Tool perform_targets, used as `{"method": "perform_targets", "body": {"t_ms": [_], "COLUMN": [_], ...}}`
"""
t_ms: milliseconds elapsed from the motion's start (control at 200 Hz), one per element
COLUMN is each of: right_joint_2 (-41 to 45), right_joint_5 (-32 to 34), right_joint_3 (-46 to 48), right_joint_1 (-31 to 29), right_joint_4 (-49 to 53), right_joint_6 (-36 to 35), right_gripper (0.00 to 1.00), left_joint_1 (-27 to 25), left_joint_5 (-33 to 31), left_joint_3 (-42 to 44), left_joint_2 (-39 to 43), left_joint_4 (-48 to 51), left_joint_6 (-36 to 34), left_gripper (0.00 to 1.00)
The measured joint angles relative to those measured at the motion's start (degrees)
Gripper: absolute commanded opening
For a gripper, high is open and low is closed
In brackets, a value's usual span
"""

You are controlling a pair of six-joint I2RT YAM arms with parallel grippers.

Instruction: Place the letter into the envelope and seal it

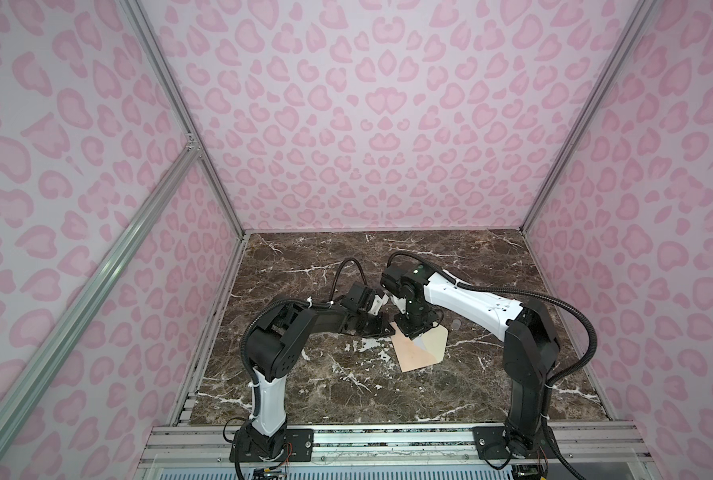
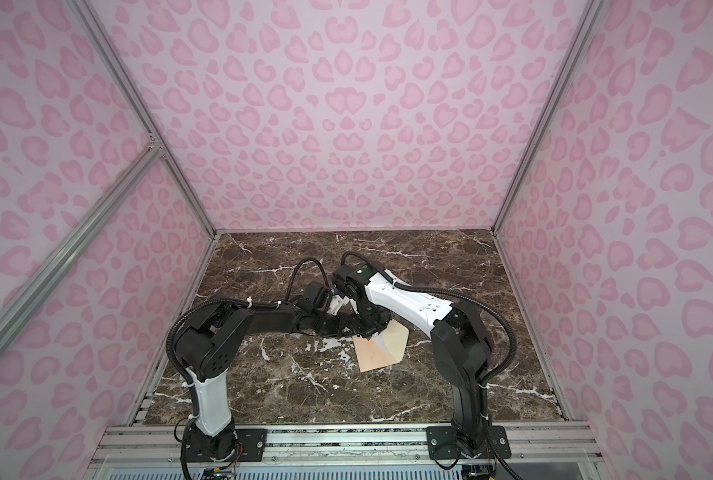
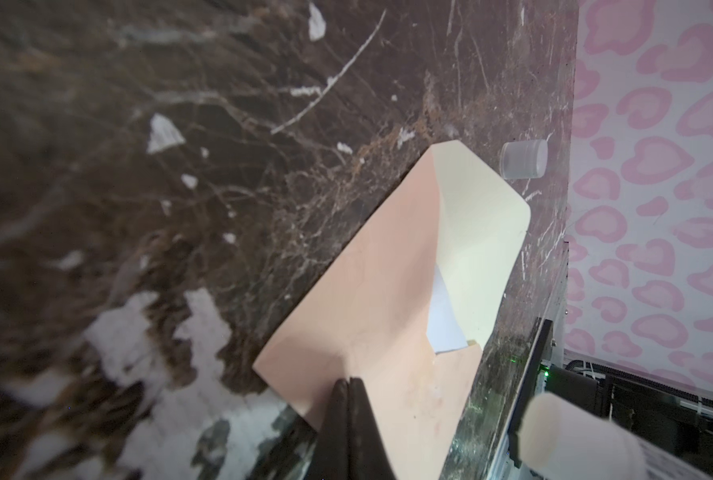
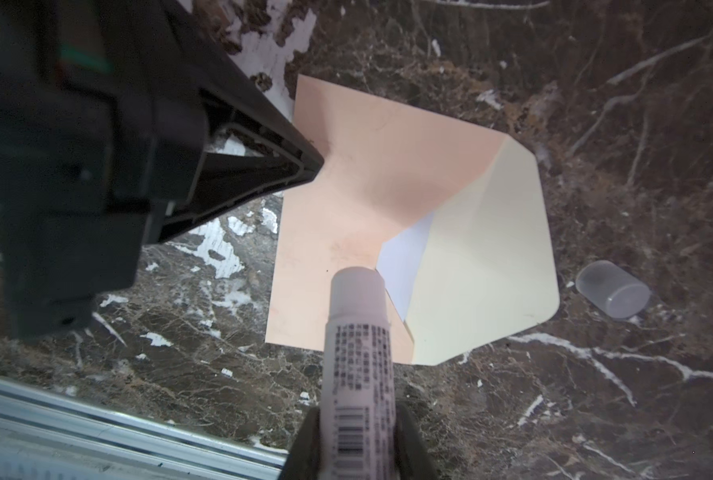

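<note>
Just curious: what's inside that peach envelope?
A white strip of the letter shows in the mouth of the envelope; its rest is covered by the peach front panel.

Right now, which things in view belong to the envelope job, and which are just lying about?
In the job: envelope, flap open; letter, showing inside it; glue stick, held by the right gripper; left gripper, shut on the envelope's edge.
Lying about: clear cap, on the marble table near the flap.
</note>
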State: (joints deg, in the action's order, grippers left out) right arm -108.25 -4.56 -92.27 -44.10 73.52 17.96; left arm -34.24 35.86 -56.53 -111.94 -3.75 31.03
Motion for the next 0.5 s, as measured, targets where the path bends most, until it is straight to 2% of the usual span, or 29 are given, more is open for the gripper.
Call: {"method": "perform_targets", "body": {"t_ms": [175, 290, 505], "right_joint_2": [6.6, 13.1, 28.0], "right_joint_5": [-0.2, -0.5, -2.5], "right_joint_3": [4.1, 9.3, 21.1], "right_joint_1": [1.2, 2.2, 3.0], "right_joint_4": [-1.5, -5.1, -16.9], "right_joint_6": [0.9, 1.5, 2.3], "right_gripper": [0.0, 0.0, 0.0], "left_joint_1": [-0.3, -0.3, -2.1], "left_joint_5": [-1.4, -4.6, -8.5], "left_joint_3": [0.0, 0.0, -1.9], "left_joint_2": [0.7, 2.7, 10.6], "left_joint_4": [0.7, 3.3, 8.1], "left_joint_6": [0.0, 0.0, 0.5], "left_gripper": [0.04, 0.08, 0.35]}}
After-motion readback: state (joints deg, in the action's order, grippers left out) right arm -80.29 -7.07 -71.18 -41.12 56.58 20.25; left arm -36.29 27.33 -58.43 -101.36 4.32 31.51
